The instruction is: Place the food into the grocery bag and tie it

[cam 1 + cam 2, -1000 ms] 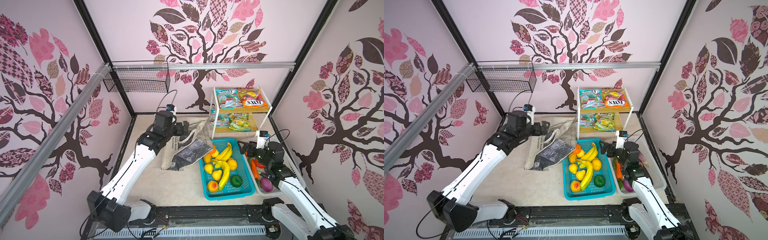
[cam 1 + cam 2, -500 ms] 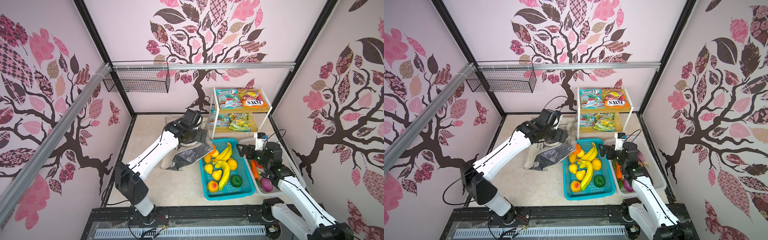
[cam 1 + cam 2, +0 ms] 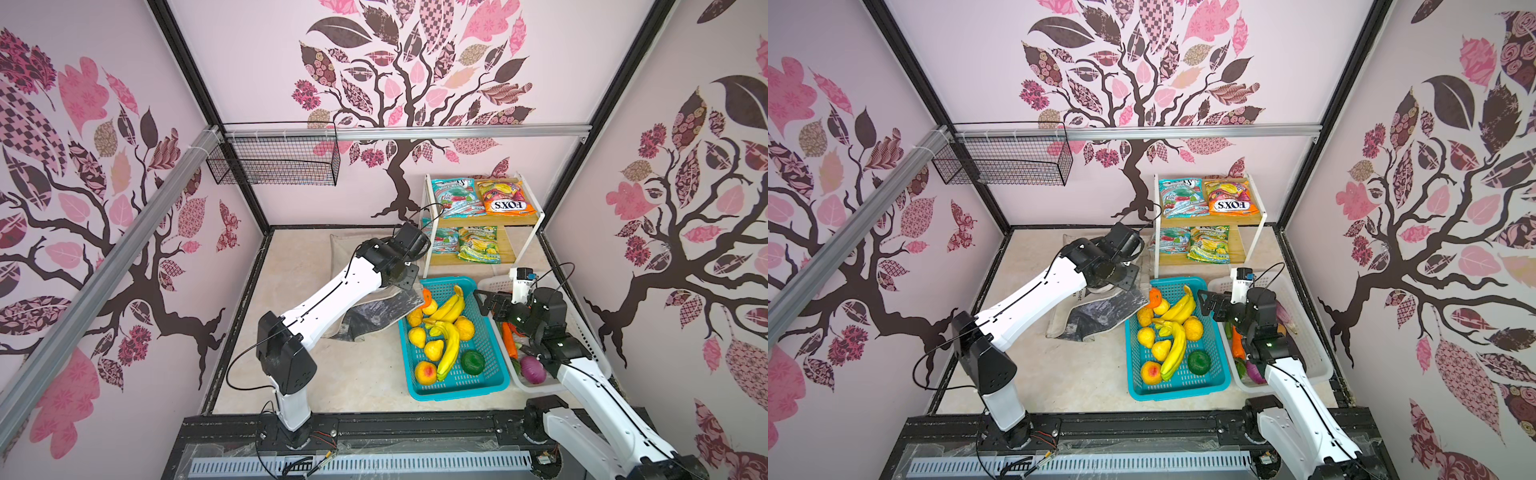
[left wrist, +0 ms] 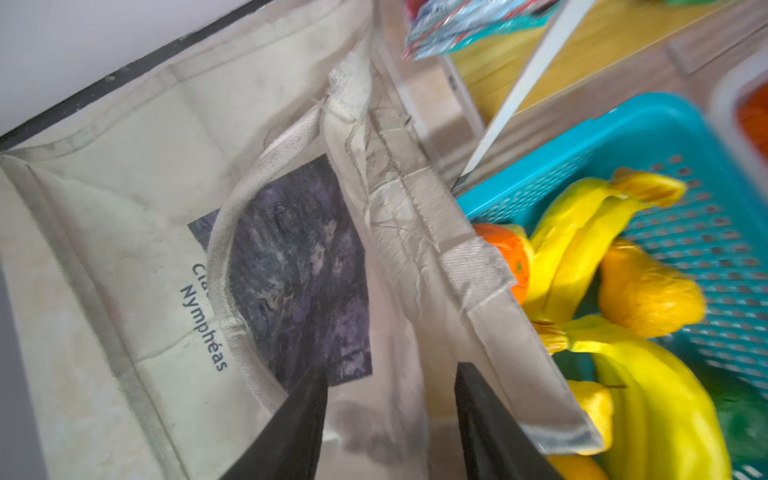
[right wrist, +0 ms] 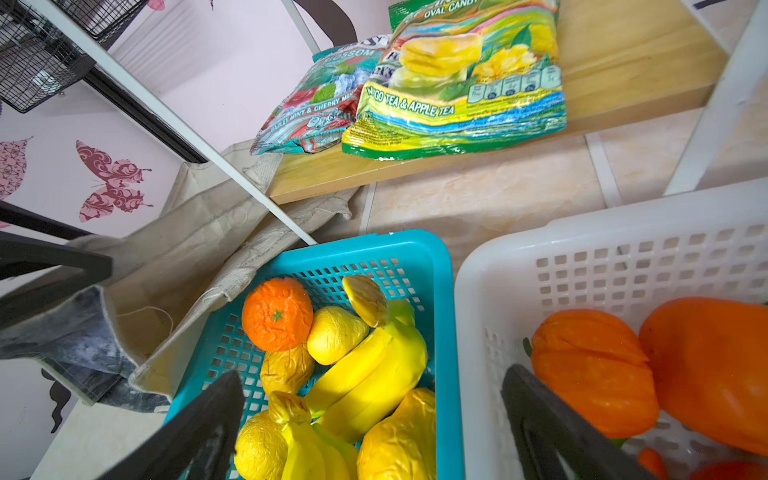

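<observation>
The cream grocery bag (image 3: pixel 374 313) lies flat on the floor, dark panel up, its mouth edge draped over the teal basket's corner. My left gripper (image 4: pixel 390 372) hangs over that edge. It is open, and the bag's (image 4: pixel 145 166) fabric lies between its jaws. My right gripper (image 5: pixel 372 378) hovers open and empty over the gap between the two baskets. In the teal basket lie a banana bunch (image 3: pixel 451 305) and an orange (image 5: pixel 277 314). The orange FOX'S packet (image 3: pixel 505 199) and the green-yellow packet (image 5: pixel 457 91) sit on the shelf. A round purple-red vegetable (image 3: pixel 534 369) lies in the white basket.
The teal basket (image 3: pixel 457 392) holds several other toy fruits. The white basket (image 3: pixel 1316 370) to its right holds vegetables under my right arm. A white-framed wooden shelf (image 3: pixel 536 224) stands at the back right. A black wire basket (image 3: pixel 274 164) hangs on the back rail.
My left arm swung from the back left across the bag to its edge by the teal basket, and its jaws narrowed. My right gripper barely moved.
</observation>
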